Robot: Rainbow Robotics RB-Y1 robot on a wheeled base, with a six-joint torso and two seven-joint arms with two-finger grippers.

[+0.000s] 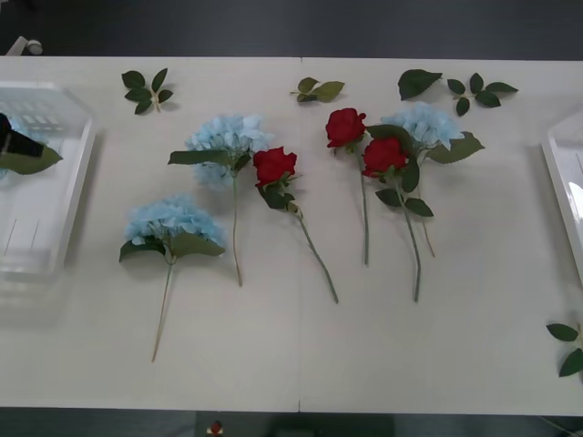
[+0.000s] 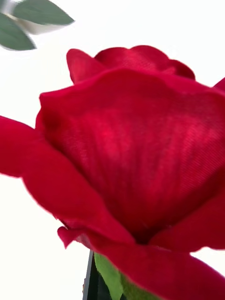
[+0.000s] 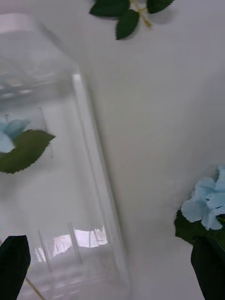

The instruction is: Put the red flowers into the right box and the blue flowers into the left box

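Three red flowers [image 1: 274,165] [image 1: 345,127] [image 1: 384,156] lie mid-table among three blue flowers [image 1: 228,137] [image 1: 171,218] [image 1: 424,123]. The left box [image 1: 46,228] stands at the table's left edge. My left gripper [image 1: 16,138] hangs over it, black fingers [image 3: 14,267] apart and open. A blue flower [image 3: 9,133] with a big leaf lies inside the left box [image 3: 89,154]. Another red flower [image 2: 136,150] sits right against the right wrist camera. Its green stem runs down beside a dark finger [image 2: 90,281] of my right gripper [image 2: 108,288], shut on it. The right box [image 1: 560,182] shows a pale rim.
Loose green leaf sprigs lie along the far edge [image 1: 146,89] [image 1: 317,89] [image 1: 419,82] [image 1: 478,91] and at the near right [image 1: 569,346]. A bare strip of white table runs along the near side in front of the stems.
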